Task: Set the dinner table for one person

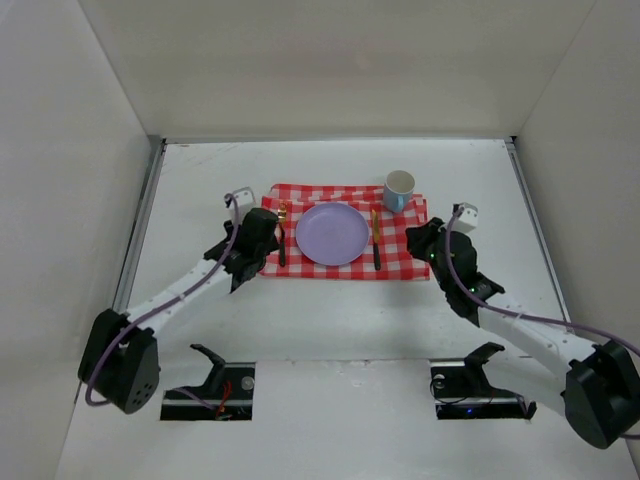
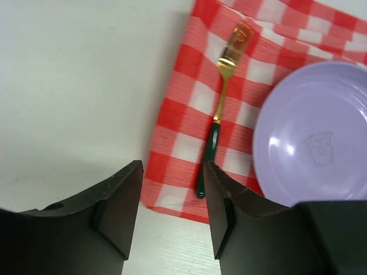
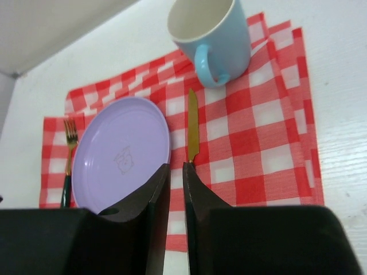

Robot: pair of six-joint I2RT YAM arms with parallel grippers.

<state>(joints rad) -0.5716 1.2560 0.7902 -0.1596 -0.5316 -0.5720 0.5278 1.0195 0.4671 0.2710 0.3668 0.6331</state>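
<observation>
One broad, matte white dinner table point(image 1: 340, 320) spreads flat across the floor of a white-walled enclosure, under both arms, with thin grey metal rails point(image 1: 140, 230) along its left and right sides. Toward its far middle lies a rectangular red-and-white checkered cloth point(image 1: 398, 252), finely woven, its right edge showing offset layers in the right wrist view. At the centre of the cloth sits a round lilac plate point(image 1: 333, 233), smooth and slightly glossy, with a shallow rim and a faint outlined figure in its well. Just left of the plate lies a slim fork point(image 1: 282, 240) with gold tines and neck and a dark green handle, tines pointing away from the arms. Just right of the plate lies a knife point(image 1: 376, 245), with a gold blade and a dark handle. A pale blue mug point(image 1: 399, 190) with a cream interior and a looped handle stands upright at the cloth's far right corner. The left gripper point(image 2: 172, 166) hangs near the cloth's near left corner, its dark angular fingers partly open with nothing between them. The right gripper point(image 3: 175, 166) sits by the cloth's right edge, its fingers drawn nearly together, only a thin slit left, holding nothing.
</observation>
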